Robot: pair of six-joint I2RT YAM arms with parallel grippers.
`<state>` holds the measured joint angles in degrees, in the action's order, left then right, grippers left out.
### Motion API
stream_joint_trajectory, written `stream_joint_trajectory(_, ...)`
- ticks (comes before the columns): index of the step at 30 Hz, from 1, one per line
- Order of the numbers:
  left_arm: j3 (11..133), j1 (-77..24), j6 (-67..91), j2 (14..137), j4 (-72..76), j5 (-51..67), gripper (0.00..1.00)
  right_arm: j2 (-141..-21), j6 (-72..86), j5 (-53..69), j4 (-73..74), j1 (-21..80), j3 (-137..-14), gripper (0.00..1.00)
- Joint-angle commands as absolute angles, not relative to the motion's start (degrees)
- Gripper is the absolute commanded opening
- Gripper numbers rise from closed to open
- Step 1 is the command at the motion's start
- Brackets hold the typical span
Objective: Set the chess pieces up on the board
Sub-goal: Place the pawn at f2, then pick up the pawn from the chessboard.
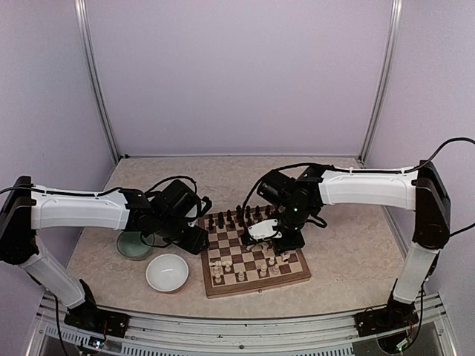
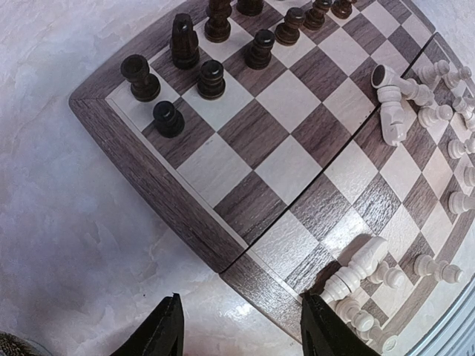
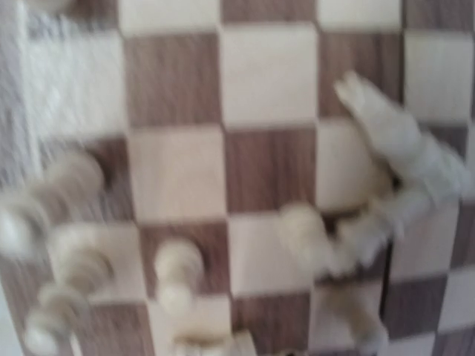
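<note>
Board [image 1: 256, 288] lies flat on the table [image 1: 349, 245], in front of and between the two arms, turned slightly off square.

Dark pieces [image 1: 237, 216] stand upright along the board's far edge, in two rough rows. The left wrist view shows them on the corner squares [image 2: 211, 78], each on its own square.

Cream pieces [image 1: 249, 268] crowd the near side of the board. Some stand, several lie on their sides: one pair tipped together by the middle [image 2: 390, 111], and a taller one lies flat near the near edge [image 2: 356, 271].

White bowl [image 1: 167, 272] sits on the table just off the board's near left corner, apart from it. Only its smooth white inside shows.

Green bowl [image 1: 135, 245] sits behind the white one, partly under the left arm. Its contents cannot be made out from above.

Left gripper [image 1: 199, 239] hangs at the board's left edge. In its own camera [image 2: 241, 337] the jaws stand apart, with nothing between them but the board's corner and the table below.

Right gripper [image 1: 282, 236] is low over the middle of the board. Its camera is blurred, showing squares [image 3: 174, 174] and cream pieces [image 3: 401, 141], some toppled, probably pawns. Its fingers are out of frame there, so open or closed cannot be told.
</note>
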<state>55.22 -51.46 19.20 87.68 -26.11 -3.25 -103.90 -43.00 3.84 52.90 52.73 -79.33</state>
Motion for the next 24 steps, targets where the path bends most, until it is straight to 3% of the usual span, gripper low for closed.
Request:
stream_joint_trajectory(1, 55.7, -51.3, 18.6, 87.4, -25.2, -2.8, 0.54, -101.3, -43.0, 3.6, 54.1, 50.2, -76.8, 0.28)
stream_joint_trajectory(16, 56.7, -52.2, 18.6, 88.6, -25.6, -2.8, 0.54, -101.5, -43.4, 2.9, 51.8, 48.5, -72.9, 0.28)
stream_joint_trajectory(24, 57.7, -52.5, 18.5, 89.4, -25.4, -2.5, 0.54, -101.0, -43.4, 3.2, 52.6, 48.4, -72.7, 0.07)
